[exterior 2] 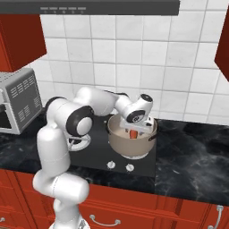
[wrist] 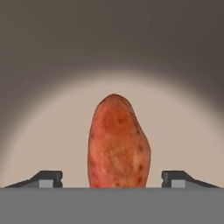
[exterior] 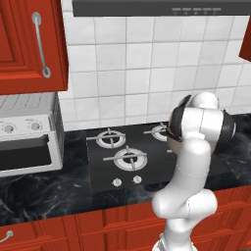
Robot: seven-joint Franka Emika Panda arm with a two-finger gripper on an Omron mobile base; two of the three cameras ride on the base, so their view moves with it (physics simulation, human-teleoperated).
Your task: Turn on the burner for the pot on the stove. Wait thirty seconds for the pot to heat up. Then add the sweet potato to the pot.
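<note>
Now the end effector (wrist: 112, 179) gapes wide — gripping nothing — above the sweet potato (wrist: 118, 142) inside the pot (exterior 2: 133, 147).

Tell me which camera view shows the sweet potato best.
The hand view: the sweet potato stands large and unblocked against the pot's pale inside, between the open tool's tips. The right base view shows only a small orange bit in the pot, under the tool.

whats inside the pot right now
The sweet potato is inside the pot, over its pale floor, between the open gripper fingertips. The hand covers much of the inside in the right base view.
</note>
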